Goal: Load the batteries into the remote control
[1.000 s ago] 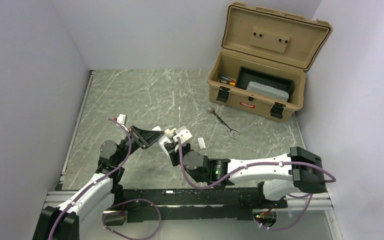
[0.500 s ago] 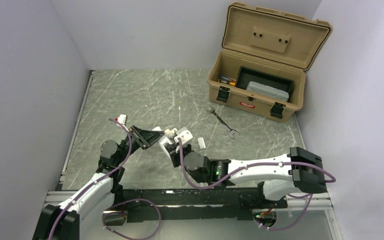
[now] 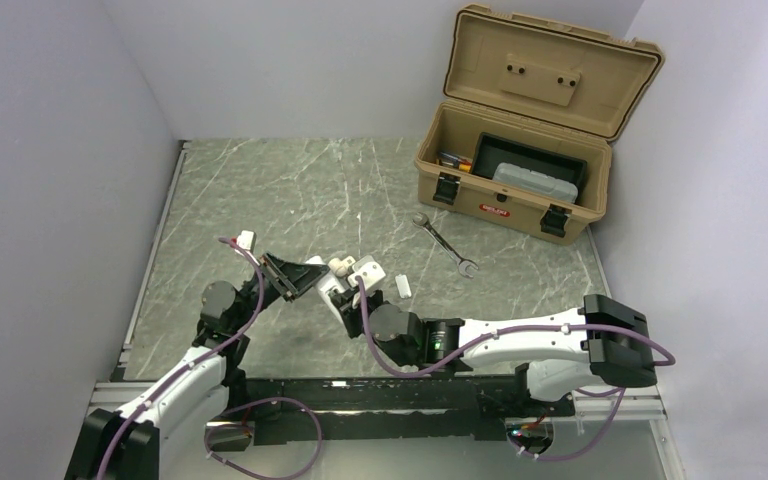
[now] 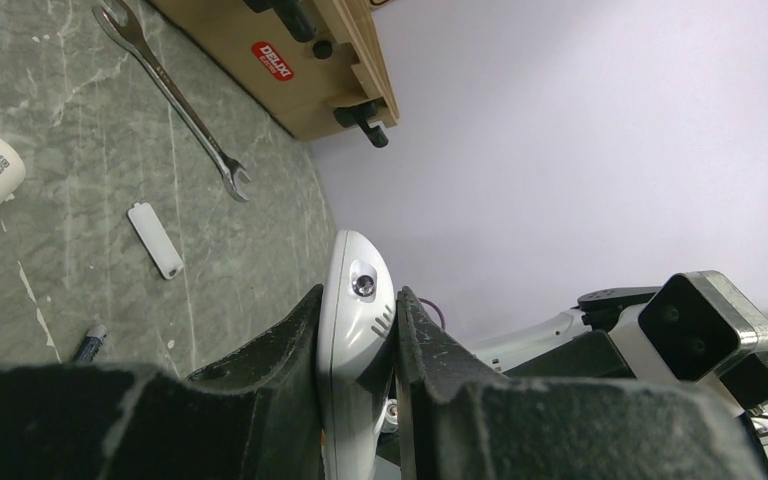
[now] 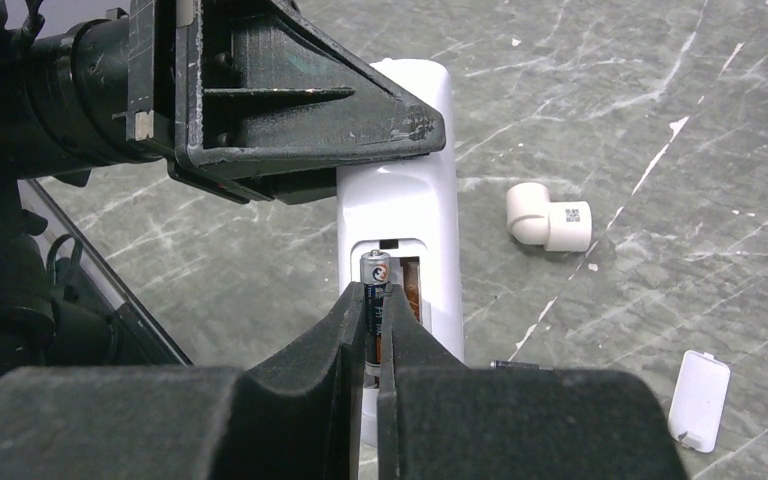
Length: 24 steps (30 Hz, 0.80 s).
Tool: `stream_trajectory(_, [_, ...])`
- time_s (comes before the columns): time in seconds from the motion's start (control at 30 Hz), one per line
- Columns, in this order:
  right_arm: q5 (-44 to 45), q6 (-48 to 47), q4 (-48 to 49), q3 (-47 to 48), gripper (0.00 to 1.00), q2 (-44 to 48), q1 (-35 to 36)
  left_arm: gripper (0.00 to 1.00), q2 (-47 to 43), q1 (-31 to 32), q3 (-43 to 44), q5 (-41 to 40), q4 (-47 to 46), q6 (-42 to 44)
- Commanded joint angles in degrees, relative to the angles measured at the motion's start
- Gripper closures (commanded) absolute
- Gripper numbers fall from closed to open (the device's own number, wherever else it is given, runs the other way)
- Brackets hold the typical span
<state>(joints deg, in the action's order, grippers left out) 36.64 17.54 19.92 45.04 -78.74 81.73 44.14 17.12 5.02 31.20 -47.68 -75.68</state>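
Observation:
The white remote control [image 5: 410, 200] hangs above the table, back side toward the right wrist camera, its battery bay [image 5: 412, 288] uncovered. My left gripper [image 4: 358, 300] is shut on its edges; in the top view the remote [image 3: 318, 270] shows beside it. My right gripper [image 5: 372, 292] is shut on one dark battery [image 5: 375, 272], held lengthwise over the left slot of the bay. The right slot shows bare copper. A second battery [image 5: 520, 366] lies on the table below the remote, also seen in the left wrist view [image 4: 90, 342].
The white bay cover [image 5: 700, 400] and a white pipe fitting [image 5: 550, 220] lie on the marble table just right of the remote. A silver wrench [image 3: 444, 243] lies farther back. An open tan toolbox [image 3: 520, 150] stands at the back right.
Hardly anything: the right arm has crept a touch, and both grips are as before.

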Motion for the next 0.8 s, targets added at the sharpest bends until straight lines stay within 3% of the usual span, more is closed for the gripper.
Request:
stream_trajectory(0.0, [-4.6, 2.0, -6.1, -0.3, 1.00, -0.1, 0.4, 1.00, -0.6, 0.4, 1.3, 0.0, -7.8, -2.7])
stream_trajectory(0.77, [-4.1, 3.1, -7.1, 0.8, 0.97, -1.4, 0.2, 1.00, -0.5, 0.4, 1.0, 0.0, -9.0, -3.2])
